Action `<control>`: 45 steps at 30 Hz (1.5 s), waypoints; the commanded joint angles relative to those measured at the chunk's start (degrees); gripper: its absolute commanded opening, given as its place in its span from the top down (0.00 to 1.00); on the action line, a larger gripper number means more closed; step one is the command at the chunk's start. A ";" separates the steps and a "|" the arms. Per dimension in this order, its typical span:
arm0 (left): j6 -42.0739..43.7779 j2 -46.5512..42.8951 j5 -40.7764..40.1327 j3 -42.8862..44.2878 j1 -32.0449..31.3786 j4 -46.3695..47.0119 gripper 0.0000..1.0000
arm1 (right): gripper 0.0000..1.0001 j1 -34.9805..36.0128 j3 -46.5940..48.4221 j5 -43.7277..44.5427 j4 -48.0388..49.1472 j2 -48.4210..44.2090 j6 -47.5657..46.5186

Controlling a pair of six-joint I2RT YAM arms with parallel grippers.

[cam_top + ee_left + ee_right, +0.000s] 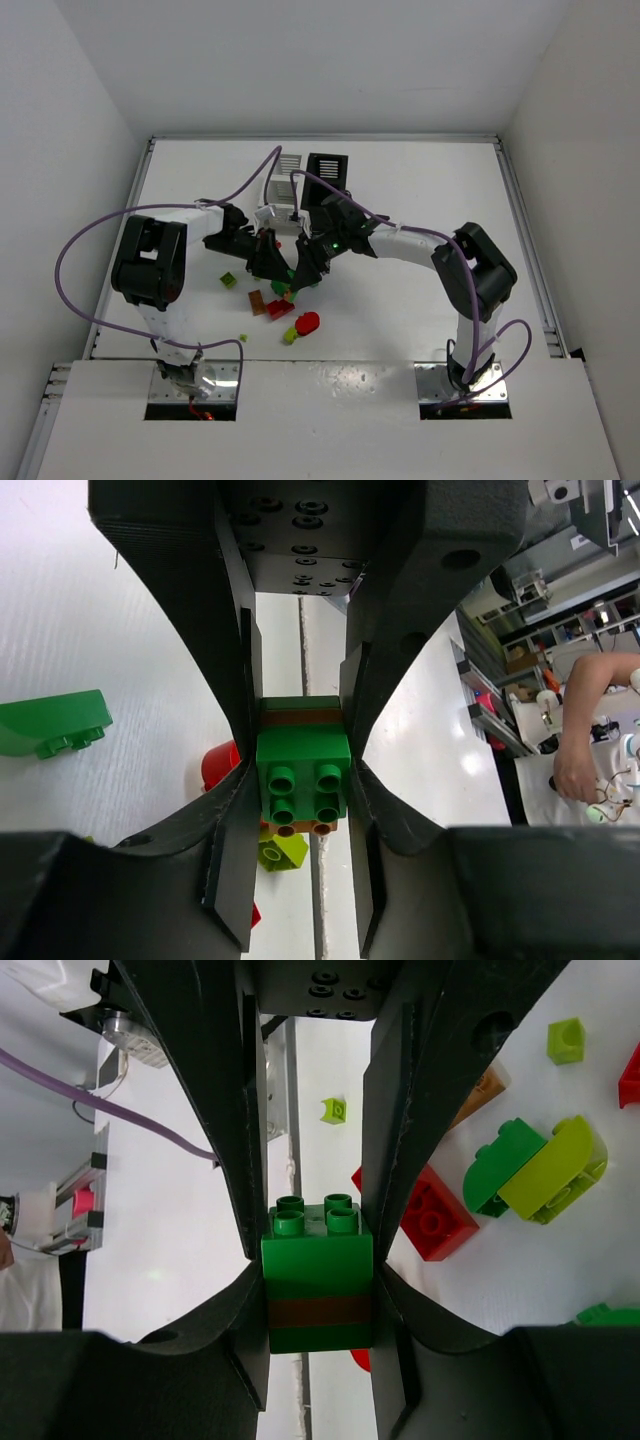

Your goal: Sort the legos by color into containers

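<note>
Left gripper [300, 780]: jaws narrow, pinching the green-and-brown lego stack [302, 765]. Right gripper [318, 1260]: jaws narrow, pinching the same stack from the opposite side. The two grippers meet tip to tip near the middle of the desk [420, 180]. Loose legos on the desk, 6 o'clock of the stack: red brick [430, 1215], red and yellow-green pair [530, 1170]. Containers, 12 o'clock of the stack: white bin [285, 170], black bin [328, 172] just beside it.
</note>
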 commanded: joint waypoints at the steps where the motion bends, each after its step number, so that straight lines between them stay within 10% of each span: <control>1: 1.41 0.34 5.55 1.08 -1.04 1.07 0.87 | 1.00 0.55 1.28 -1.21 4.71 -0.57 -0.55; 8: 3.42 0.34 5.55 1.79 -1.04 -1.04 0.98 | 0.62 -0.68 -3.38 -3.06 5.86 -4.68 -1.08; 19: 4.66 -0.18 6.08 2.93 -1.04 -2.18 1.00 | 0.52 -1.20 -4.70 -3.06 3.93 -4.96 -3.01; 27: 4.66 -0.19 6.08 2.41 -0.51 -2.18 1.00 | 0.92 -1.20 -4.09 -4.29 5.77 -3.38 -1.87; 40: 9.49 1.48 5.90 2.40 6.35 -5.70 0.96 | 1.00 -1.20 -7.95 -3.76 0.33 -6.63 -8.11; 43: 8.98 2.01 5.37 0.91 6.35 -4.92 0.81 | 1.00 -1.20 -6.38 -3.76 -0.20 -6.63 -8.11; 45: 6.35 2.01 5.37 0.30 6.35 -3.08 0.39 | 1.00 -1.20 -4.80 -3.76 -0.72 -5.93 -8.11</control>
